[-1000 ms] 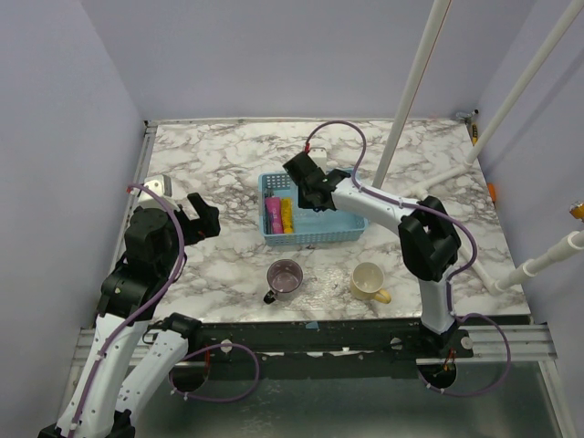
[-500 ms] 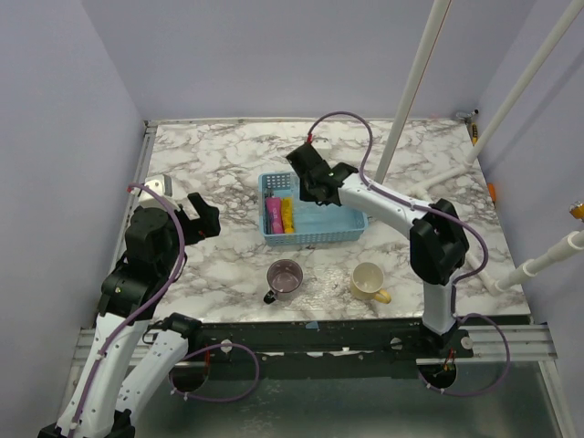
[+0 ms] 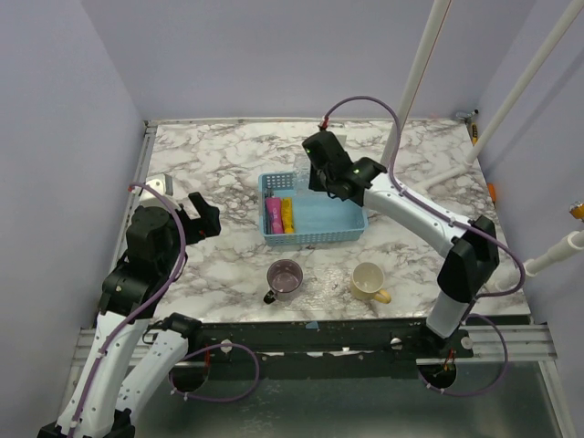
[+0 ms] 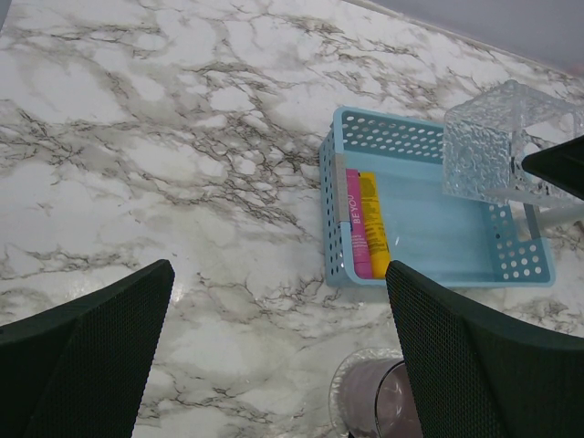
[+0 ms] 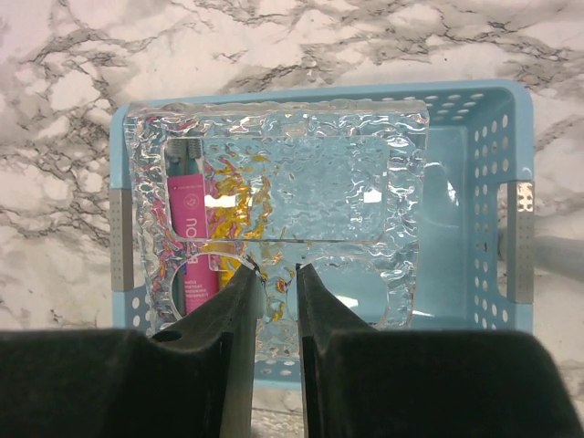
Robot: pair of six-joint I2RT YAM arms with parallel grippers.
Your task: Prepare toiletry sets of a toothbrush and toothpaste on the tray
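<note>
Right gripper (image 5: 272,274) has swung back, pinching the clear box (image 5: 301,164) by its wall. Tubes (image 4: 365,224) lie down-left in the basket (image 4: 383,137), long axes toward the arms. Left gripper (image 4: 280,269) gapes empty.

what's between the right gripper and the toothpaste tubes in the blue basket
The clear textured container, clamped in the right gripper, hangs over the blue basket. It sits directly between the gripper and the pink tube and yellow tube lying inside.

Clear textured tray (image 5: 274,182) overhangs the blue basket (image 3: 319,217); purple mug (image 3: 285,276) and cream mug (image 3: 368,280) stand nearer; marble tabletop (image 3: 210,173) open left.
</note>
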